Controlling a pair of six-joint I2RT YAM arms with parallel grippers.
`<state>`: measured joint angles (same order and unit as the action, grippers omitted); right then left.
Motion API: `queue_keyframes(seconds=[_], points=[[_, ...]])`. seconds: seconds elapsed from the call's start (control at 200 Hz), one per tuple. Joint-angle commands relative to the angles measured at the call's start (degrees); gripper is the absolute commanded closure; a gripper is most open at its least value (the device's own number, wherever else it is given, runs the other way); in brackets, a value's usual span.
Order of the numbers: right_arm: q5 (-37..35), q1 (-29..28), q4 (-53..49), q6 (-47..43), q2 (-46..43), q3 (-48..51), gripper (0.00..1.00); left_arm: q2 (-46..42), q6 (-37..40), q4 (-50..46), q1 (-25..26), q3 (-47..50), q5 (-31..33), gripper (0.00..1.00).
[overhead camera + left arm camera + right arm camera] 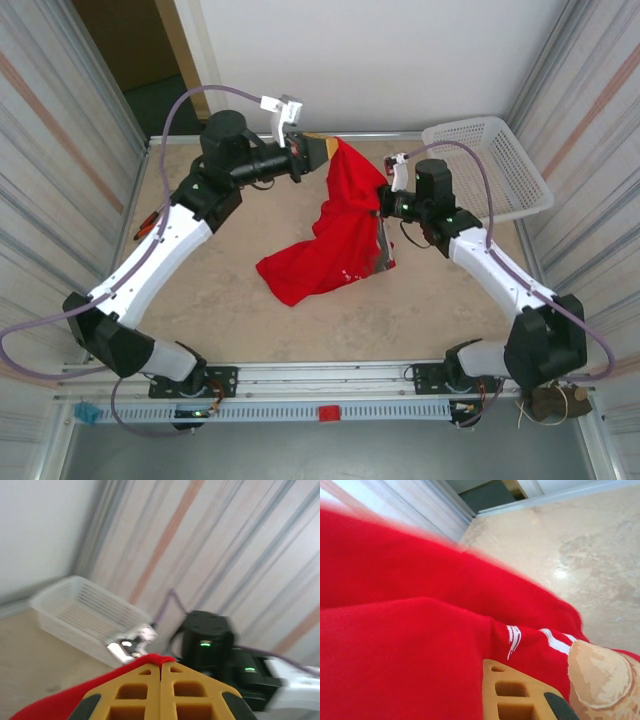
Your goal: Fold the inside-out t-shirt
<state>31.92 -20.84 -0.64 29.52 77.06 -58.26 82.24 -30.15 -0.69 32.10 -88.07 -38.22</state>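
yellow fingers [135, 695] of the left gripper [324, 150] are seen pressed together, with a red edge of the shirt [340, 235] pinched at their tips. the shirt's far corner is held up off the table [220, 300] at far centre. its right side is clamped by the right gripper [383, 207], whose fingers are closed on the cloth. the lower part is draped, crumpled, onto the middle of the table. white print is seen beside the right finger. a basket [500, 165] is set far right, apart from the shirt.
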Motion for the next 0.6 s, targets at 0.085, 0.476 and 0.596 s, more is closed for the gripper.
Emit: queue_keyframes(seconds=[0.085,0.476,0.596], points=[[-3.6,1.1,-6.4,0.1,5.6,-6.5,0.44,-0.3,-20.7,11.9,-3.0,2.8,-13.5,1.0],[-28.1,-7.3,-25.3,-1.5,-17.9,-5.0,0.4,-0.1,-11.5,-6.4,-3.5,3.1,1.4,1.0],[-32.7,-15.1,-24.9,-3.7,-17.5,-8.2,0.35,0.5,-11.8,-6.3,-3.5,3.0,1.6,1.0]])
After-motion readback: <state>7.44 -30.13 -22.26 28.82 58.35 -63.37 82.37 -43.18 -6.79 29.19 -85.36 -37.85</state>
